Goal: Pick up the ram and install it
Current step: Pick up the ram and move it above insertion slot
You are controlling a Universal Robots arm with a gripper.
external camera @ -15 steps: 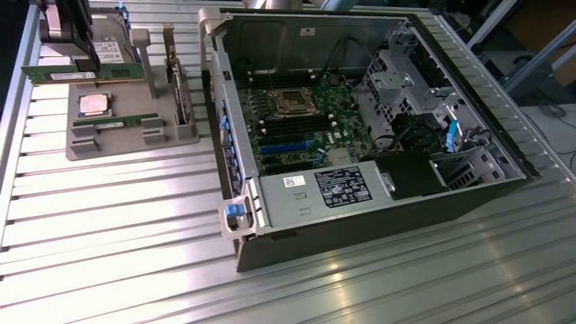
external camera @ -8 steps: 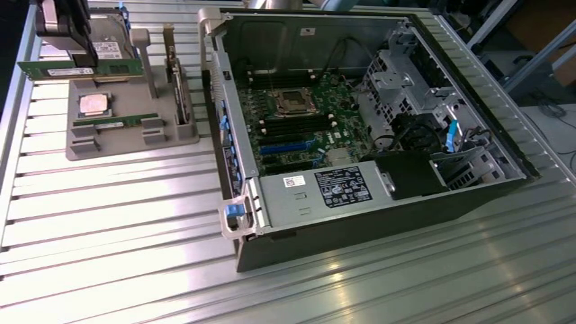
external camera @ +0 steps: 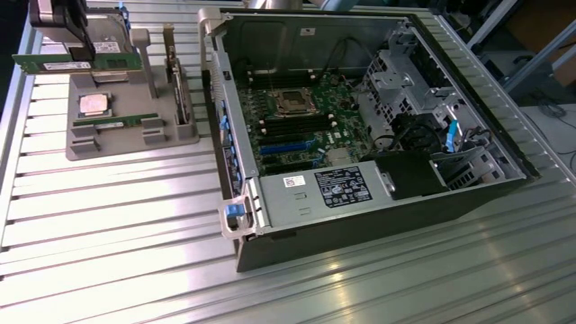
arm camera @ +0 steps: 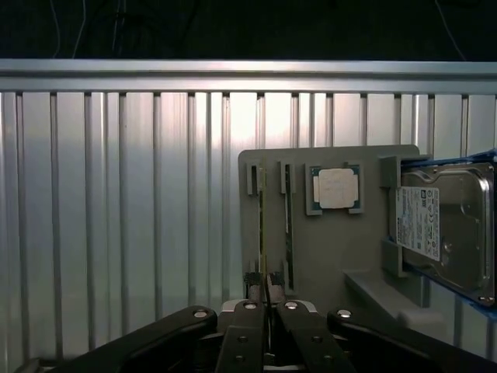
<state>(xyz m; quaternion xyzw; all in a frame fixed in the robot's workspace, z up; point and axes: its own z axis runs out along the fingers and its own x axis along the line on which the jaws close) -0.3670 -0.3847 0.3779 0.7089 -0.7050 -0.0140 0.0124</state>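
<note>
The ram (external camera: 52, 65), a long thin green stick with a white sticker, hangs level above the grey parts holder (external camera: 126, 138) at the exterior view's far left. My gripper (external camera: 83, 54) is shut on its top edge. In the wrist view the black fingers (arm camera: 242, 338) press together on the ram (arm camera: 265, 294), which shows edge-on as a thin line over the holder (arm camera: 334, 256). The open computer case (external camera: 450, 202) lies to the exterior view's right, its green motherboard (external camera: 301, 128) and dark memory slots (external camera: 293, 123) exposed.
A second green stick (external camera: 112, 123), a square silver processor (external camera: 93, 104) and an upright expansion card (external camera: 177, 84) sit in the holder. A hard drive (arm camera: 446, 225) stands at its end. The ribbed aluminium table (external camera: 108, 223) stretches in front of the case.
</note>
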